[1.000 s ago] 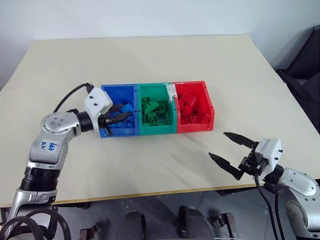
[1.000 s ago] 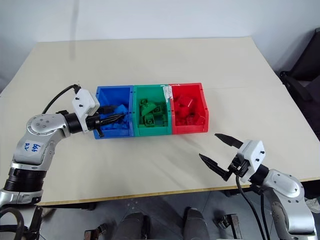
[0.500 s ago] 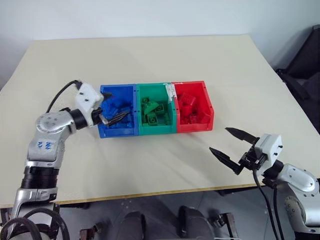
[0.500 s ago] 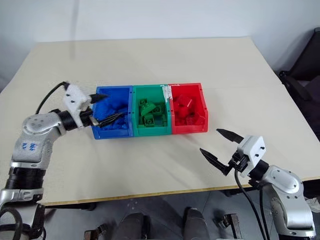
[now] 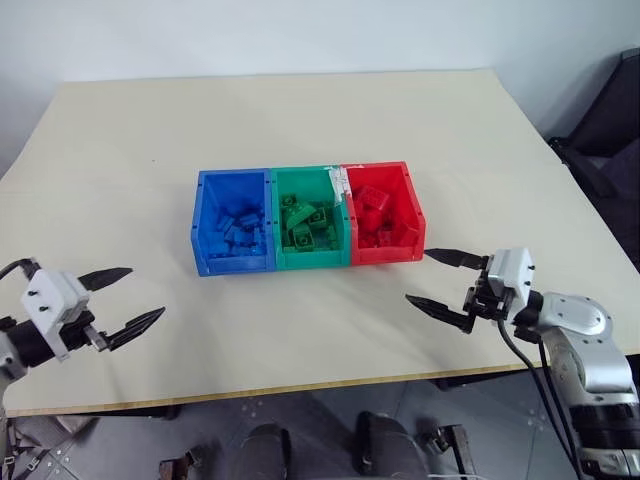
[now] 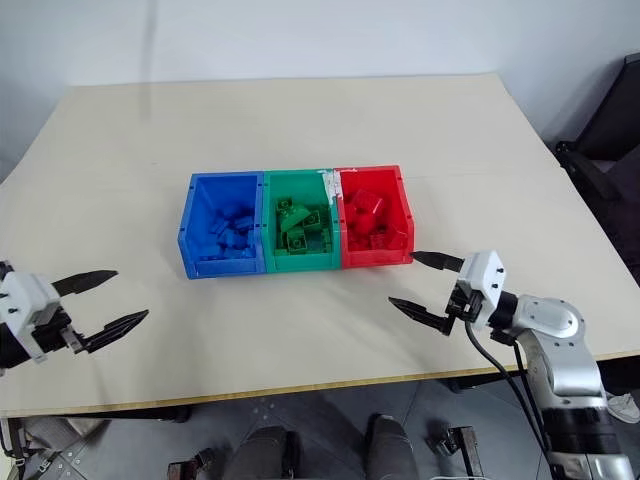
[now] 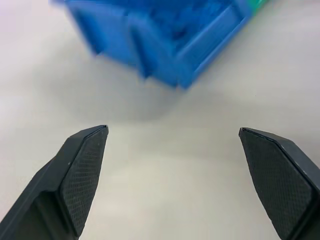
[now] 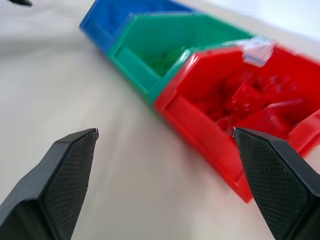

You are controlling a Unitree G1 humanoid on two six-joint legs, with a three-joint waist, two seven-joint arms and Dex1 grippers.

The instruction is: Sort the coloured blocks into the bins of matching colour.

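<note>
Three joined bins sit mid-table: the blue bin (image 5: 234, 174), the green bin (image 5: 305, 170) and the red bin (image 5: 375, 167). Blue blocks (image 5: 238, 232) lie in the blue one, green blocks (image 5: 310, 225) in the green one and red blocks (image 5: 385, 222) in the red one. My left gripper (image 5: 147, 291) hangs open and empty near the table's front left edge, well clear of the blue bin (image 7: 165, 50). My right gripper (image 5: 416, 276) is open and empty just in front of the red bin's (image 8: 210, 125) near right corner, apart from it.
The beige table (image 5: 300, 110) spreads wide around the bins. A white label (image 5: 340, 182) sticks to the wall between the green and red bins. A dark chair (image 5: 610, 130) stands off the table's right side.
My left gripper opened over the blue bin, then pulled out and swung left and back to the table's front edge. My right gripper moved a little forward toward the red bin.
</note>
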